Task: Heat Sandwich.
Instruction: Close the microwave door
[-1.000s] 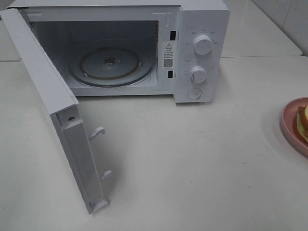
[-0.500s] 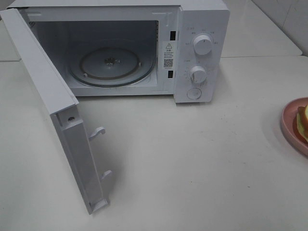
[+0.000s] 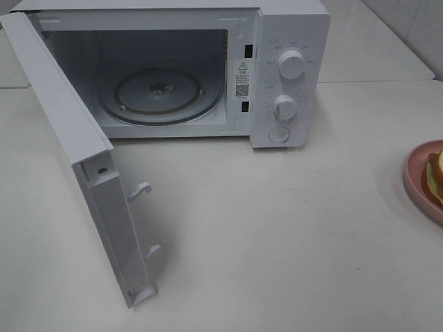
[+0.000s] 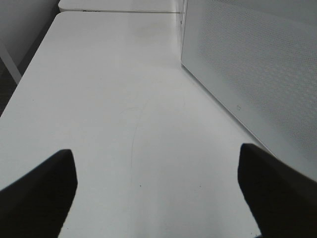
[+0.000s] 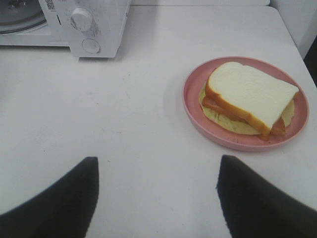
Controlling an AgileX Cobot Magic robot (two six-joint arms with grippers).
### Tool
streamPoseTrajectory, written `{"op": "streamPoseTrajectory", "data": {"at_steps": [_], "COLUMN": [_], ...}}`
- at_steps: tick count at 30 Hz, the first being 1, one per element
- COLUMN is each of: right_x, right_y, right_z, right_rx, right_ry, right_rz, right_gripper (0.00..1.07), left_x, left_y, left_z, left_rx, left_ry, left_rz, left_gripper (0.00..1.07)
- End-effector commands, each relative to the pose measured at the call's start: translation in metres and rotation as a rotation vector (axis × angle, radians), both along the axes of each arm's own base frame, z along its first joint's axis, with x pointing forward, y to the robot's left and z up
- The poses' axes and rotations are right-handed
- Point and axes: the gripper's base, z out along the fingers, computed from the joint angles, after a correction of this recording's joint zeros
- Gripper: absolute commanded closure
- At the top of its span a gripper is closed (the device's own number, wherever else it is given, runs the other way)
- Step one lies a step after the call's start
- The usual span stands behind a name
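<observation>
The sandwich (image 5: 250,96), white bread with a tan crust over red and green layers, lies on a round pink plate (image 5: 198,116). Only a sliver of it (image 3: 435,176) shows at the right edge of the high view. My right gripper (image 5: 156,191) is open above bare table, short of the plate and left of it. My left gripper (image 4: 156,191) is open too, over empty tabletop beside the microwave's open door (image 4: 257,74). Neither arm shows in the high view. The white microwave (image 3: 291,76) stands open with its glass turntable (image 3: 159,93) bare.
The microwave door (image 3: 83,159) swings out to the left toward the table's front, latch hooks pointing right. Two knobs and a button sit on the panel (image 5: 81,20). White table (image 3: 277,228) lies between microwave and plate.
</observation>
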Motion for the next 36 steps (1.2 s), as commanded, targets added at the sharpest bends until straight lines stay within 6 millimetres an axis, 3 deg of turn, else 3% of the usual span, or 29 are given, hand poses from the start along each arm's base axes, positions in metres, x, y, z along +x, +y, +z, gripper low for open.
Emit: {"op": "streamPoseTrajectory", "data": {"at_steps": [1,36], "right_x": [-0.0032,-0.0032], "right_y": [-0.0010,-0.0010], "right_z": [-0.0007,-0.0007], "right_rx": [-0.005,-0.004], "right_ry": [-0.028,-0.028], "right_rz": [-0.004,-0.004], "right_gripper": [0.40,0.40], "left_x": [-0.0014,-0.0014], "left_y": [0.0000,-0.0005], "left_z": [-0.0001,-0.0001], "left_rx": [0.002,-0.002], "left_ry": [-0.026,-0.026], "left_rz": [0.002,-0.002], "left_gripper": [0.25,0.25]}}
